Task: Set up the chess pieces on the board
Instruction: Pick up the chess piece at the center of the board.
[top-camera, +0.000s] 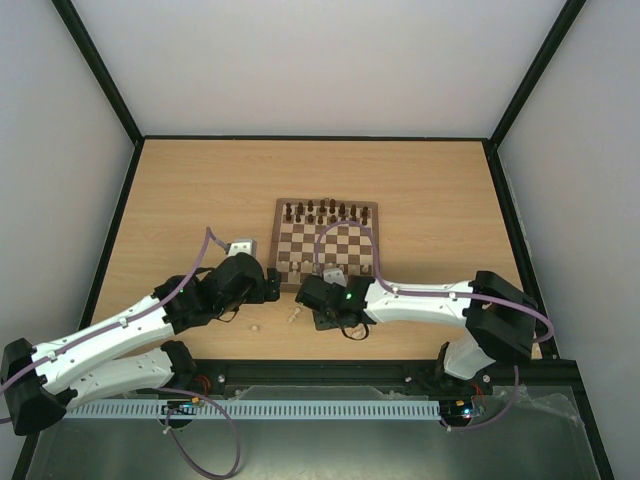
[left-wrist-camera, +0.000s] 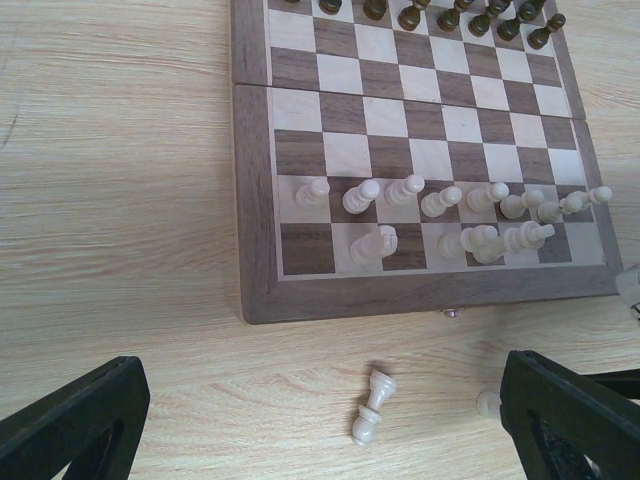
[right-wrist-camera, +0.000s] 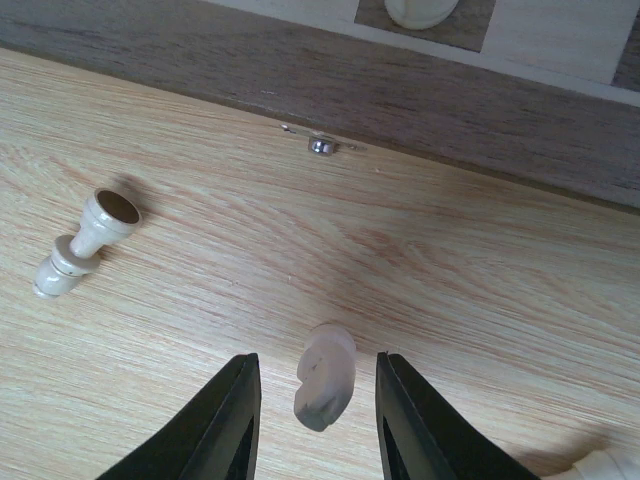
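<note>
The board (top-camera: 281, 240) lies mid-table, with dark pieces along its far row. In the left wrist view several cream chess pieces (left-wrist-camera: 430, 200) stand on the board's (left-wrist-camera: 256, 200) two nearest rows. One cream piece (left-wrist-camera: 372, 405) lies toppled on the table just off the near edge. My left gripper (left-wrist-camera: 320, 430) hangs above it, open wide and empty. My right gripper (right-wrist-camera: 316, 360) is open, its fingers either side of a blurred cream piece (right-wrist-camera: 326, 378) with gaps on both sides. The toppled piece (right-wrist-camera: 82, 245) lies to its left.
The board's brown border with a small metal clasp (right-wrist-camera: 322, 146) lies just beyond the right gripper. Another cream piece (right-wrist-camera: 610, 465) shows at the bottom right corner of the right wrist view. Both arms crowd together at the board's near edge.
</note>
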